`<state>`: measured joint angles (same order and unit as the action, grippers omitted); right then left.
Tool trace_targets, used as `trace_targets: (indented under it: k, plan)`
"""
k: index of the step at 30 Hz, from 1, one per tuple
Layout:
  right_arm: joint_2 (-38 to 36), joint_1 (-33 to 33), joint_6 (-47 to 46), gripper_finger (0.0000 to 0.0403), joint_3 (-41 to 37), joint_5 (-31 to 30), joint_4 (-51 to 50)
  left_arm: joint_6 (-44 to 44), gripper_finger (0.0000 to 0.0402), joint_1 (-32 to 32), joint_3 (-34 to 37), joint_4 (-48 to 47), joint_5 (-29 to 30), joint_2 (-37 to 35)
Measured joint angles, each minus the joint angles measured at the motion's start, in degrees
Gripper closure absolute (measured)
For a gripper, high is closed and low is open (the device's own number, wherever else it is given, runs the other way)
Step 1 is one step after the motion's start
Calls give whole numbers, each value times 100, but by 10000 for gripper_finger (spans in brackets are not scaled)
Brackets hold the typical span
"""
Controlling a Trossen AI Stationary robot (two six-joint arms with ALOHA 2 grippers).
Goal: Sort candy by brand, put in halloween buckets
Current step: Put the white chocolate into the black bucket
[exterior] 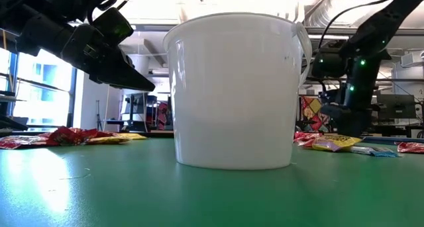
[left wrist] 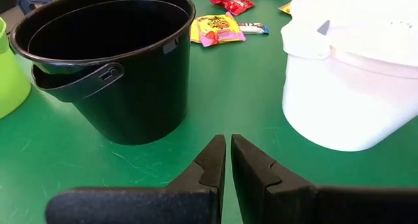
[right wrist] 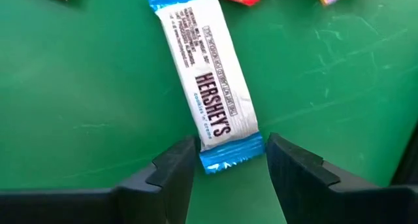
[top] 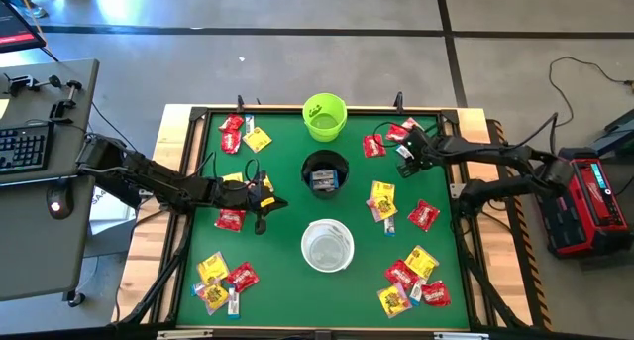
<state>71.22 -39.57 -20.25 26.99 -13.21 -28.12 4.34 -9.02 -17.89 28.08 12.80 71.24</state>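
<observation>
Closest to you in the right wrist view lies a blue-and-white bar, a flat white wrapper with blue crimped ends and dark lettering, flat on the green bench. One blue end sits between the fingers of the right pincer, which stand wide on either side of it without closing on it. From above, you find that right pincer near the far right corner, among a few red packets.

The rest of the candy is scattered in clusters of red and yellow packets: one group at the far left, one near the left front corner, a red packet just beside the left arm, a yellow-and-red pair right of centre, another red packet beside them, and a heap at the right front. The pieces overlap too much for you to count them exactly.

You have three buckets in a line down the middle: the lime green bucket farthest, the black bucket in the centre, the white bucket nearest. The black one holds some blue-and-white candy; you cannot tell whether the green one holds anything, and the white one looks bare inside.

The left pincer hovers left of the black and white buckets, its fingers drawn narrow, almost touching, holding nothing.
</observation>
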Motion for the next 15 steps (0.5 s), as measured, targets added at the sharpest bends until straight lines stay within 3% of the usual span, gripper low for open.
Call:
trace_targets:
  k: [6, 15]
  plan:
    - [-9, -81, 79, 246, -148, 41, 314, 7, 385, 0, 0, 0, 0, 0]
    - [2, -87, 209, 393, -150, 138, 452, 9, 385, 0, 0, 0, 0, 0]
